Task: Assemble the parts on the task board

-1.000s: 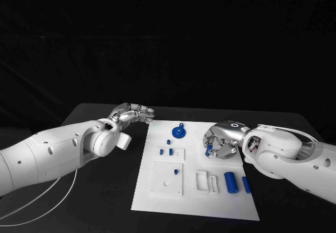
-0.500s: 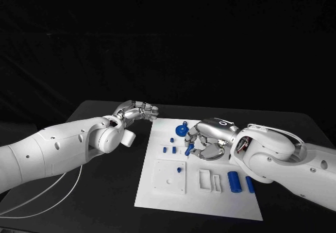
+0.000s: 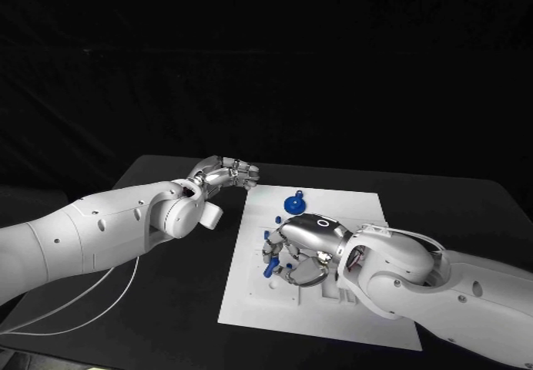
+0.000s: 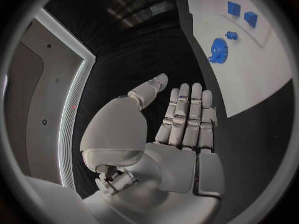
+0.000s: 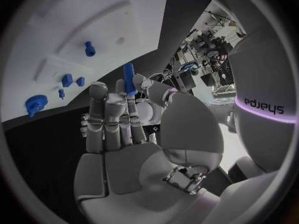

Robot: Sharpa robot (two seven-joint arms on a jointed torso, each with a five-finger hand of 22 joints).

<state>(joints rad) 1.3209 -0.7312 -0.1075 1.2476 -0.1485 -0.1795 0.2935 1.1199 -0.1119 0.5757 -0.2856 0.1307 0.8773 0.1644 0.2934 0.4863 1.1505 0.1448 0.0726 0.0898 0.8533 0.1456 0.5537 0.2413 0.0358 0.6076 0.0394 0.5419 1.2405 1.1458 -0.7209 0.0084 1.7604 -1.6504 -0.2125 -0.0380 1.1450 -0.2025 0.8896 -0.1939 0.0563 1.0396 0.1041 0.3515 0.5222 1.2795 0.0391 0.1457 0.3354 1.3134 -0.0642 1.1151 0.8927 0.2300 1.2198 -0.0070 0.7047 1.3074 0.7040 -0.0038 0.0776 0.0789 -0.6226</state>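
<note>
Head view puts the right hand [image 3: 298,248] low over the left part of the white board [image 3: 344,212], pinching a slim blue peg [image 3: 273,266] between thumb and fingertips. In the right wrist view the same peg [image 5: 129,78] stands up past the fingertips, its long axis running on in the direction the fingers point, toward the board beyond them. A small blue stud [image 5: 89,48] sits in the board to one side of the peg's free end, and two blue blocks [image 5: 73,80] and a blue gear [image 5: 36,105] lie further out from the fingers. Which hole the peg is meant for cannot be told, but the coming move seems to turn on lining the peg's axis up with a hole just under the fingertips.

The left hand [image 3: 226,176] hangs off the board's far left corner over the black bench [image 3: 166,173]. In the left wrist view its fingers [image 4: 189,117] lie straight and close together, holding nothing. The right hand is much nearer the work.
</note>
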